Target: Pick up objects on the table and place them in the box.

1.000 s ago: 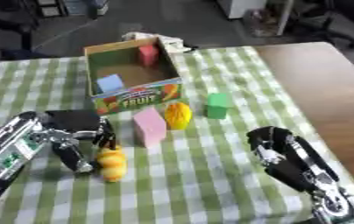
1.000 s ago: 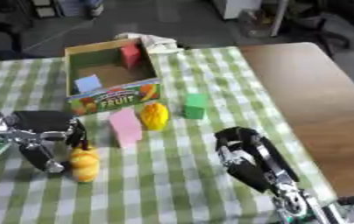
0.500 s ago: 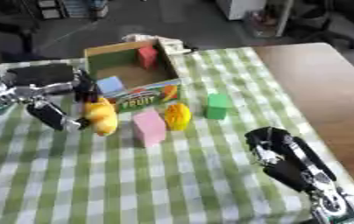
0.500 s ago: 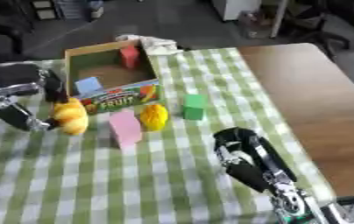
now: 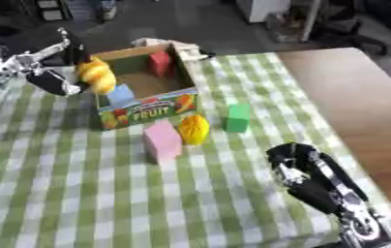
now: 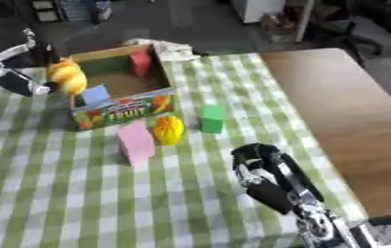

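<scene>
Tabletop (image 5: 351, 101): brown wood, bare from 2 to 4 o'clock. Cloth (image 5: 80, 193): green-and-white check, covering the rest. Floor (image 5: 207, 24): dark grey, at 12 o'clock. Furniture: white unit (image 5: 263, 8) at 1 o'clock; dark, blurred shapes at 11 o'clock.

Black robot hand (image 5: 305, 167), silver joints.

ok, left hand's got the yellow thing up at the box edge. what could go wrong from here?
1. The yellow object in the left hand sits at the box's left wall, not clearly over the opening; released here, it may catch the rim and fall outside.
2. The blue block lies just inside that wall, so the object could land on it and roll.
3. The right hand rests idle near the lower right, away from the items.
</scene>
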